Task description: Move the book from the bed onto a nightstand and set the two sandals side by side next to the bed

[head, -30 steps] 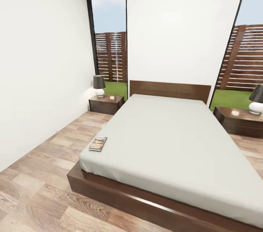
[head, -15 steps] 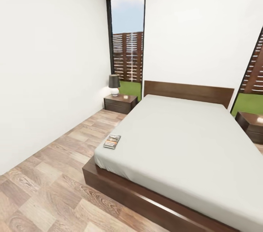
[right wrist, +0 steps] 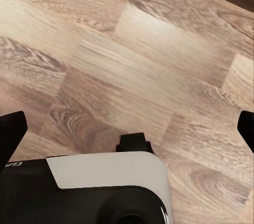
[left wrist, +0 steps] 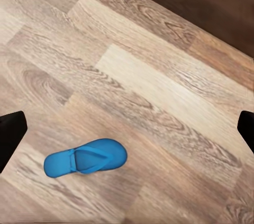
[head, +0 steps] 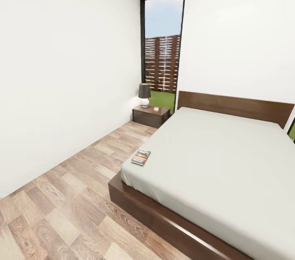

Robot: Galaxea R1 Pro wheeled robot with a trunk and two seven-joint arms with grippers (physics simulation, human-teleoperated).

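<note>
- Camera has swung left since the earlier head frames: whole picture shifts right, more of the left wall and floor in view, right-hand nightstand and window gone out of frame. Things themselves haven't moved, only the view.
- Book [head: 141, 157] lies flat on the bed [head: 229, 157], at the near-left corner of the mattress, close to the edge.
- Nightstand [head: 150, 116] sits just beside the headboard, by the tall window; table lamp [head: 144, 95] on its top. Both drawers closed, contents can't be told.
- One blue sandal [left wrist: 85, 158] lies alone on the plank floor [left wrist: 159, 86] in the left wrist view, strap side up. Second sandal to place not in view.
- Left gripper [left wrist: 127, 128]: fingertips at opposite edges of its view, spread wide, holding nothing.
- Right gripper [right wrist: 127, 128]: same, spread wide, nothing held; robot base [right wrist: 90, 189] below it.
- Step, my read: base on approach, nothing grasped yet. Turn suggests lining up on the book corner.
- Next calls for: roll closer to that corner, lower an arm over the book, pinch at the overhanging-side edge since it's thin and flat.
</note>
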